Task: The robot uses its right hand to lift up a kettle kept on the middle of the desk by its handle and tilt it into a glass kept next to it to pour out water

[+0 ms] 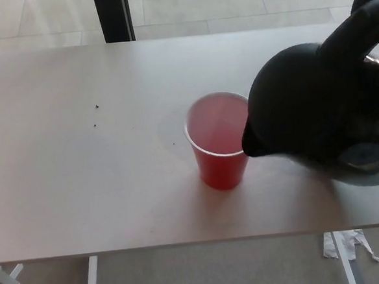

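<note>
A big black kettle point(317, 113) is up off the tabletop point(81, 175) and tipped over to the left. Its spout sits right at the right side of the rim of a red plastic cup point(218, 156), touching it or just above it; it is hard to tell which. The kettle's round bottom points toward the lower right, and its edge looks shiny there. The red cup stands upright near the middle of the pale tabletop, and its inside looks pink and light. You cannot see any water coming out of the spout. At the top right corner, a dark shape sits at the kettle's handle, and this looks like the robot's right hand point(363, 19). It is dark against the dark kettle, so you cannot tell how its fingers are set or how tight it holds. The left hand does not show at all. Two tiny dark specks point(96, 107) lie on the tabletop, well to the left of the cup. A dark post point(112, 16) stands behind the far edge of the tabletop. Some torn white paper point(349, 244) lies on the floor below the front edge, at the lower right.
</note>
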### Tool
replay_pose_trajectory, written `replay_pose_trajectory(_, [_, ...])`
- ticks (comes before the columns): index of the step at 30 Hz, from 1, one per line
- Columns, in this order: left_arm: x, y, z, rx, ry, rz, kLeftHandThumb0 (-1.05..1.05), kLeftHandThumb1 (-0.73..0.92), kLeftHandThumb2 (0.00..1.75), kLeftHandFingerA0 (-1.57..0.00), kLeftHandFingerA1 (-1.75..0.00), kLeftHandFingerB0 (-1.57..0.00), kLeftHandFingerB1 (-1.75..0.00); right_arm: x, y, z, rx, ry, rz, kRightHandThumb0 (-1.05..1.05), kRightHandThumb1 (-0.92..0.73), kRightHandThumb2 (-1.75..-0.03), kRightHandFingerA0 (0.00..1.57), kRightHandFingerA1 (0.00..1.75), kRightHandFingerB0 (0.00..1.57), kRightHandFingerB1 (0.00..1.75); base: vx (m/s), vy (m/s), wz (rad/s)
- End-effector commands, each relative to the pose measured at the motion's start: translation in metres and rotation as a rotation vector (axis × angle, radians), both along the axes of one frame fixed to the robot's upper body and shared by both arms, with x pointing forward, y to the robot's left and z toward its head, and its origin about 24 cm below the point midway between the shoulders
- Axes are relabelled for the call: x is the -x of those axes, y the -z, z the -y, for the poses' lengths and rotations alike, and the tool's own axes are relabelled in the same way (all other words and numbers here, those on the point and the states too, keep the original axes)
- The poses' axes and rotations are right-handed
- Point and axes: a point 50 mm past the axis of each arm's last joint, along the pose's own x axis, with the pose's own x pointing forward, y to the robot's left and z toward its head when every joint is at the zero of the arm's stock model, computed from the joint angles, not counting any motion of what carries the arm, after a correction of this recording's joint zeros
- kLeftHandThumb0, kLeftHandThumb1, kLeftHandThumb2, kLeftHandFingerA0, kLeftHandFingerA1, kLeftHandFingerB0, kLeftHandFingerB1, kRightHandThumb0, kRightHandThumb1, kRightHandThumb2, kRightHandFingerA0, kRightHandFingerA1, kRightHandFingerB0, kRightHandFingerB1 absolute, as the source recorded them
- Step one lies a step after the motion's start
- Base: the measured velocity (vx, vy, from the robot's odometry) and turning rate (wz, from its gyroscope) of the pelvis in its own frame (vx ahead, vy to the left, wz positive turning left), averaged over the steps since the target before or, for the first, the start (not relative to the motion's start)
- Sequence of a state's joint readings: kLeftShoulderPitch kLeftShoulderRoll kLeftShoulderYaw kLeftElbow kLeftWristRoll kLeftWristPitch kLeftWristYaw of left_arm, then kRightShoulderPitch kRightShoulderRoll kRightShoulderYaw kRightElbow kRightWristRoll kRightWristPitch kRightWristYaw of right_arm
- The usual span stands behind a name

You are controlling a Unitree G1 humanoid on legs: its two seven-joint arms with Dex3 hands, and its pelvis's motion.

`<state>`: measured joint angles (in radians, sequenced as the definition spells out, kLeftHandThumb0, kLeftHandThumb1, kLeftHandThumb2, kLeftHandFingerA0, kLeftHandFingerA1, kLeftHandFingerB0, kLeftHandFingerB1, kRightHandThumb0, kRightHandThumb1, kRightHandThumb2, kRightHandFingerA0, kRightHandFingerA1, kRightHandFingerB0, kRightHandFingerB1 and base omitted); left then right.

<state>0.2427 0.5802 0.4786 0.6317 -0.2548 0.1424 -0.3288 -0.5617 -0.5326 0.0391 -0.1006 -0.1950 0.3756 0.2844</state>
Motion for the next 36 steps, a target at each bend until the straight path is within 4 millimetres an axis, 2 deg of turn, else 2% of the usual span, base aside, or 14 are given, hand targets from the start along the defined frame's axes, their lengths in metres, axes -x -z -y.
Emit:
replay_pose_trajectory(1, [0.001, -0.002, -0.003, -0.015, -0.011, -0.029, -0.71, 0.58, 0.98, -0.54, -0.64, -0.36, -0.57, 0.003, -0.006, -0.005, -0.005, -0.040, 0.027, -0.25, -0.38, -1.19, 1.22, 1.40, 1.08, 1.30, 0.00, 0.000, 0.00])
replay_pose_trajectory(9, [-0.001, -0.003, -0.002, -0.023, 0.003, -0.023, -0.68, 0.75, 0.62, -0.62, -0.57, -0.40, -0.48, 0.003, -0.007, -0.009, 0.059, 0.017, -0.012, -0.24, -0.42, -1.14, 0.89, 1.75, 0.72, 1.55, 0.00, 0.000, 0.00])
replay_pose_trajectory(11, [0.000, -0.003, -0.001, -0.029, 0.008, -0.032, -0.68, 0.76, 0.63, -0.62, -0.55, -0.38, -0.46, 0.000, -0.011, -0.011, 0.068, 0.070, -0.010, -0.26, -0.40, -1.17, 1.23, 1.39, 0.97, 1.20, 0.00, 0.000, 0.00])
replay_pose_trajectory(15, [0.005, 0.000, 0.000, -0.016, 0.002, -0.037, -0.70, 0.76, 0.62, -0.61, -0.54, -0.38, -0.46, -0.009, -0.013, -0.009, 0.048, 0.157, -0.009, -0.32, -0.40, -1.13, 1.20, 1.33, 0.88, 1.04, 0.00, 0.000, 0.00])
replay_pose_trajectory(16, [0.005, 0.001, 0.000, -0.011, -0.001, -0.035, -0.70, 0.75, 0.62, -0.62, -0.58, -0.39, -0.48, -0.011, -0.014, -0.008, 0.045, 0.169, -0.006, -0.29, -0.41, -1.14, 0.88, 1.75, 0.75, 1.39, 0.00, 0.000, 0.00])
replay_pose_trajectory(18, [0.005, 0.001, 0.000, -0.011, 0.006, -0.036, -0.71, 0.76, 0.62, -0.62, -0.57, -0.39, -0.48, -0.013, -0.021, -0.006, -0.006, 0.175, -0.005, -0.28, -0.44, -1.05, 0.87, 1.75, 0.67, 1.55, 0.00, 0.000, 0.00])
replay_pose_trajectory(21, [0.004, 0.001, -0.001, -0.005, -0.005, -0.035, -0.71, 0.75, 0.62, -0.62, -0.56, -0.39, -0.48, -0.015, -0.027, -0.005, -0.016, 0.202, 0.016, -0.28, -0.46, -1.04, 0.91, 1.75, 0.69, 1.57, 0.00, 0.000, 0.00])
replay_pose_trajectory(22, [0.004, 0.002, -0.001, -0.004, -0.005, -0.038, -0.71, 0.58, 0.98, -0.52, -0.63, -0.32, -0.56, -0.016, -0.030, -0.004, -0.014, 0.213, 0.025, -0.27, -0.45, -1.06, 0.91, 1.75, 0.73, 1.50, 0.00, 0.000, 0.00])
replay_pose_trajectory(24, [0.004, 0.002, 0.000, -0.013, 0.003, -0.039, -0.70, 0.76, 0.63, -0.60, -0.54, -0.38, -0.47, -0.018, -0.035, -0.003, -0.050, 0.249, 0.026, -0.34, -0.42, -1.14, 1.21, 1.37, 0.94, 1.17, 0.00, 0.000, 0.00])
replay_pose_trajectory(25, [0.005, 0.002, -0.001, -0.003, 0.002, -0.031, -0.69, 0.76, 0.63, -0.60, -0.55, -0.37, -0.48, -0.018, -0.037, -0.003, -0.058, 0.253, 0.035, -0.27, -0.37, -1.27, 0.95, 1.75, 0.80, 1.46, 0.00, 0.000, 0.00])
replay_pose_trajectory(31, [0.006, 0.002, 0.000, -0.004, -0.007, -0.030, -0.70, 0.75, 0.62, -0.65, -0.58, -0.39, -0.49, -0.020, -0.045, 0.000, -0.100, 0.243, 0.064, -0.28, -0.38, -1.15, 0.94, 1.75, 0.74, 1.63, 0.00, 0.000, 0.00])
replay_pose_trajectory(33, [0.006, 0.001, 0.000, -0.004, 0.002, -0.039, -0.70, 0.58, 0.98, -0.54, -0.64, -0.34, -0.57, -0.019, -0.045, -0.002, -0.091, 0.234, 0.077, -0.36, -0.42, -1.15, 1.19, 1.38, 0.98, 1.22, 0.00, 0.000, 0.00])
replay_pose_trajectory(35, [0.006, 0.001, -0.001, 0.000, -0.001, -0.037, -0.69, 0.58, 0.98, -0.53, -0.65, -0.34, -0.57, -0.019, -0.045, -0.004, -0.098, 0.231, 0.073, -0.28, -0.36, -1.28, 0.97, 1.75, 0.83, 1.49, 0.00, 0.000, 0.00])
replay_pose_trajectory(36, [0.007, 0.002, -0.001, 0.010, -0.012, -0.025, -0.68, 0.75, 0.62, -0.62, -0.58, -0.39, -0.50, -0.018, -0.045, -0.008, -0.083, 0.243, 0.070, -0.35, -0.45, -1.13, 1.21, 1.35, 0.94, 1.16, 0.00, 0.000, 0.00])
